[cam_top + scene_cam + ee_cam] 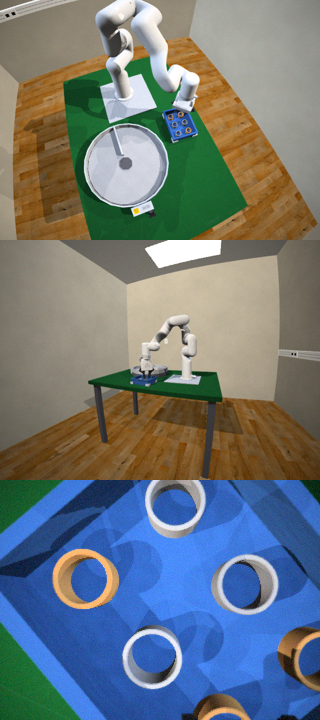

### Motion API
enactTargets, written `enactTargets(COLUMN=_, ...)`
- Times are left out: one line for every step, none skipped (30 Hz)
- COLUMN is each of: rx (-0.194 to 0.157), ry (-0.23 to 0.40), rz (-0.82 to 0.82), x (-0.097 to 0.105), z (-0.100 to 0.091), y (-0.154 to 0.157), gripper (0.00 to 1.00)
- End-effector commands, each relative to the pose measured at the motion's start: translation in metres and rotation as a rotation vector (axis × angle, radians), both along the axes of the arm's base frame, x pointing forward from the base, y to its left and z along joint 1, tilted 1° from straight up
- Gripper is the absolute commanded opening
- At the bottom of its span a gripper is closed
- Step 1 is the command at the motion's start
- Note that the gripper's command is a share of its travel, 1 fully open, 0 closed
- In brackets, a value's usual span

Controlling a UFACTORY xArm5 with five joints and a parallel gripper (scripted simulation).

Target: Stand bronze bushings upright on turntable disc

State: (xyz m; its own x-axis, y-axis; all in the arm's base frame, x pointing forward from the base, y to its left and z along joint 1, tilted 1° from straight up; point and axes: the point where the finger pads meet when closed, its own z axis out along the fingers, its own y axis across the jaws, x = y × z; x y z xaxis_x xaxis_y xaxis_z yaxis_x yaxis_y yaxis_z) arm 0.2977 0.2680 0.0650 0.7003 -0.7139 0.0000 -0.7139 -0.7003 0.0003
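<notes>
The blue crate (pixel 184 136) (pixel 141 381) (pixel 46 662) holds three bronze and three steel bushings, all standing upright. One bronze bushing (pixel 180 117) (pixel 220 701) is near the fingers, another (pixel 170 119) (pixel 287 655) at the same end, a third (pixel 188 132) (pixel 61 579) at the far end. The steel bushings (pixel 152 684) (pixel 218 585) (pixel 175 531) stand among them. My gripper (pixel 146 378) is open, fingers down at the crate; only dark tips show at the wrist view's bottom edge. The turntable disc (pixel 139 186) bears no bushing; its hub (pixel 125 163) is dark grey.
A raised rim (pixel 166 165) surrounds the disc, and a straight divider (pixel 118 140) runs from the rim toward the hub. A labelled box (pixel 142 208) is at the turntable's front. The arm's base stands on a pale plate (pixel 144 103) behind. The table is green.
</notes>
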Motion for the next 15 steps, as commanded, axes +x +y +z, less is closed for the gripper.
enactTargets(rx=0.002, ry=-0.002, rz=0.0, x=0.001, z=-0.002, y=0.001, gripper=0.41)
enactTargets(rx=0.002, ry=-0.002, rz=0.0, x=0.001, z=-0.003, y=0.001, gripper=0.41)
enactTargets(rx=0.002, ry=-0.002, rz=0.0, x=0.001, z=-0.005, y=0.001, gripper=0.41)
enactTargets(rx=0.002, ry=-0.002, rz=0.0, x=0.001, z=-0.007, y=0.001, gripper=0.41)
enactTargets(rx=0.002, ry=-0.002, rz=0.0, x=0.001, z=-0.008, y=0.001, gripper=0.41)
enactTargets(rx=0.002, ry=-0.002, rz=0.0, x=0.001, z=-0.01, y=0.001, gripper=0.41)
enactTargets(rx=0.002, ry=-0.002, rz=0.0, x=0.001, z=-0.012, y=0.001, gripper=0.41)
enactTargets(rx=0.002, ry=-0.002, rz=0.0, x=0.001, z=-0.013, y=0.001, gripper=0.41)
enactTargets(rx=0.002, ry=-0.002, rz=0.0, x=0.001, z=-0.015, y=0.001, gripper=0.41)
enactTargets(rx=0.002, ry=-0.002, rz=0.0, x=0.001, z=-0.016, y=0.001, gripper=0.41)
enactTargets(rx=0.002, ry=-0.002, rz=0.0, x=0.001, z=-0.017, y=0.001, gripper=0.41)
enactTargets(rx=0.002, ry=-0.002, rz=0.0, x=0.001, z=-0.017, y=0.001, gripper=0.41)
enactTargets(rx=0.002, ry=-0.002, rz=0.0, x=0.001, z=-0.018, y=0.001, gripper=0.41)
enactTargets(rx=0.002, ry=-0.002, rz=0.0, x=0.001, z=-0.018, y=0.001, gripper=0.41)
enactTargets(rx=0.002, ry=-0.002, rz=0.0, x=0.001, z=-0.018, y=0.001, gripper=0.41)
